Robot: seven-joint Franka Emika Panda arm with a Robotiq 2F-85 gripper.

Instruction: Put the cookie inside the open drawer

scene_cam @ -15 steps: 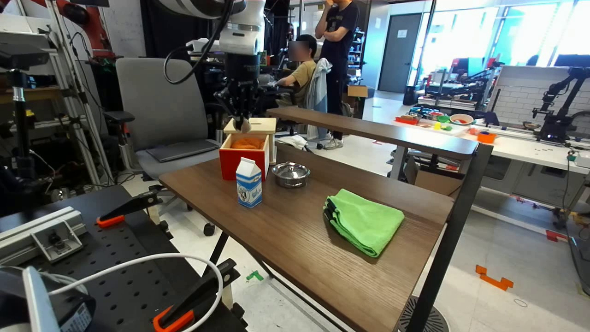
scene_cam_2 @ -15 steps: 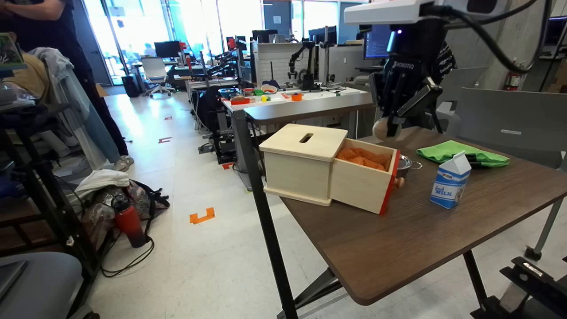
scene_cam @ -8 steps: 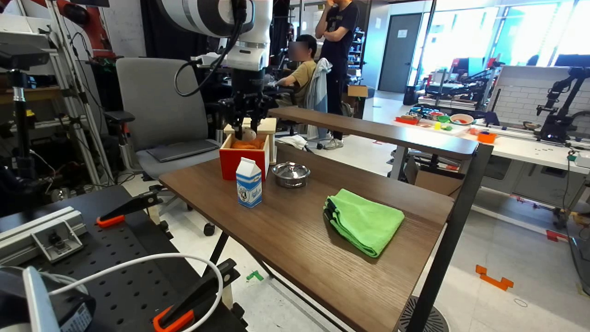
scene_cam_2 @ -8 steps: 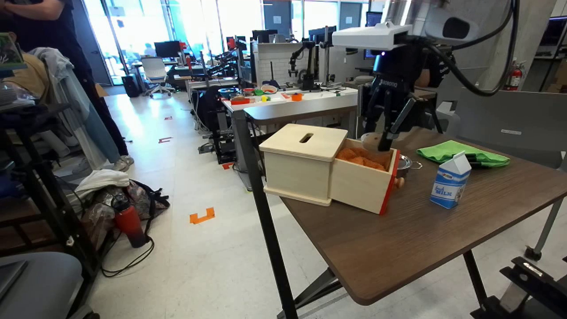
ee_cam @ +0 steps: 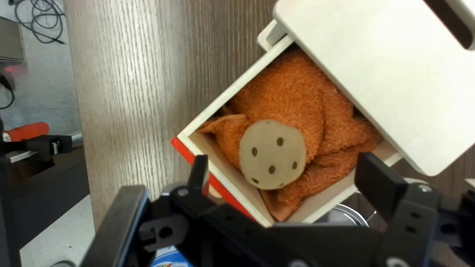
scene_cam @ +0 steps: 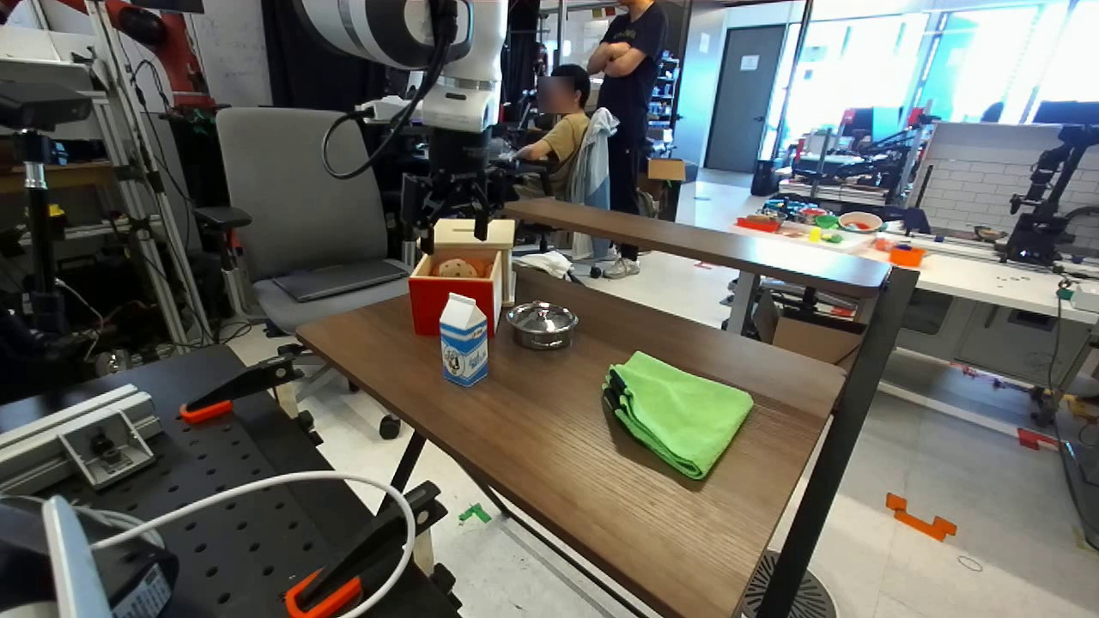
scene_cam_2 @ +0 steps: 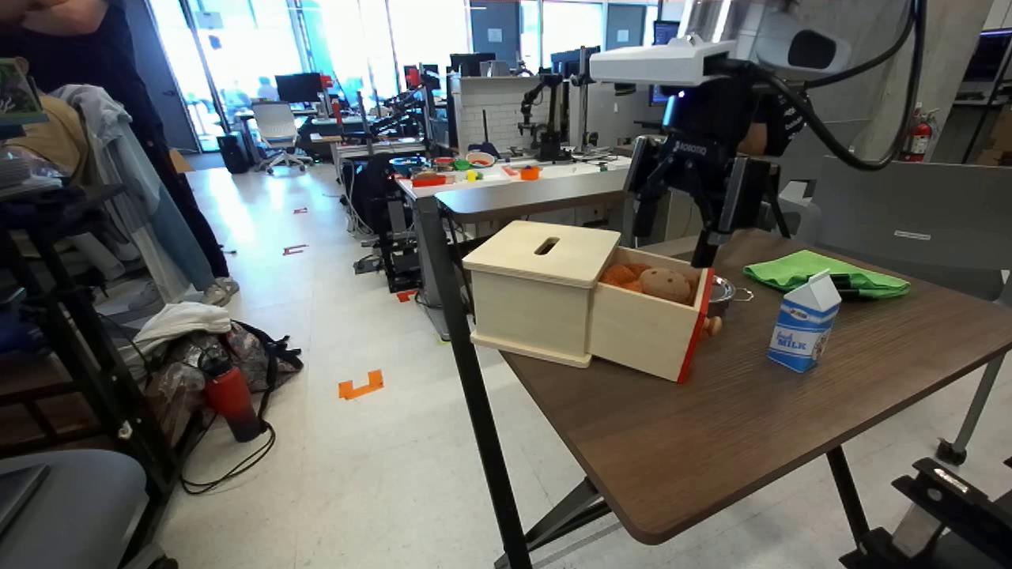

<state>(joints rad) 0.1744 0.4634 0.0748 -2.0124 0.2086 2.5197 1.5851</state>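
Black jaws are standing apart, presumably because the round tan cookie (ee_cam: 272,154) is resting on crumpled orange fabric (ee_cam: 313,111) inside the red-fronted wooden drawer (scene_cam_2: 639,328).

Milk carton (scene_cam: 464,343), metal pot (scene_cam: 542,326), green cloth (scene_cam: 681,414)

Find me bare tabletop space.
Brown wooden tabletop is bare between blue-and-white milk carton and folded green cloth, and from cloth to black post. It's crowded around the red-fronted wooden drawer: carton, round metal bowl.
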